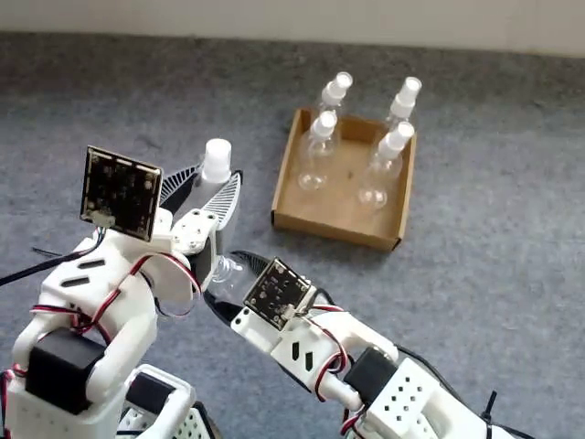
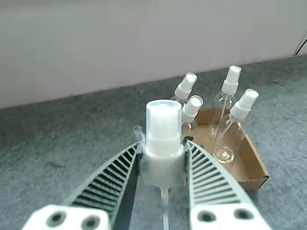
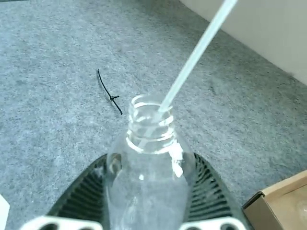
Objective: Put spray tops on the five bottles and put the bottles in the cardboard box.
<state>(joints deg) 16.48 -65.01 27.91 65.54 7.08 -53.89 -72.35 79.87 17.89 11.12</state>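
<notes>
1. Your left pincer (image 2: 163, 146) is pinching the last spray top (image 2: 163, 120) by its collar. Your right pincer (image 3: 149, 165) is clamped on the open fifth bottle (image 3: 146, 187), toward the near edge of the bench (image 1: 512, 274).
2. The top's dip tube (image 3: 192, 52) runs down into the bottle neck, but the cap sits well above it, so the capping looks about half done.
3. Next, you likely need to lower the top straight along the tube, holding the bottle steady, then seat it.
4. Four capped bottles (image 1: 317, 151) stand in the cardboard box (image 1: 338, 215) nearer the far edge. This fifth bottle has yet to join them.
</notes>
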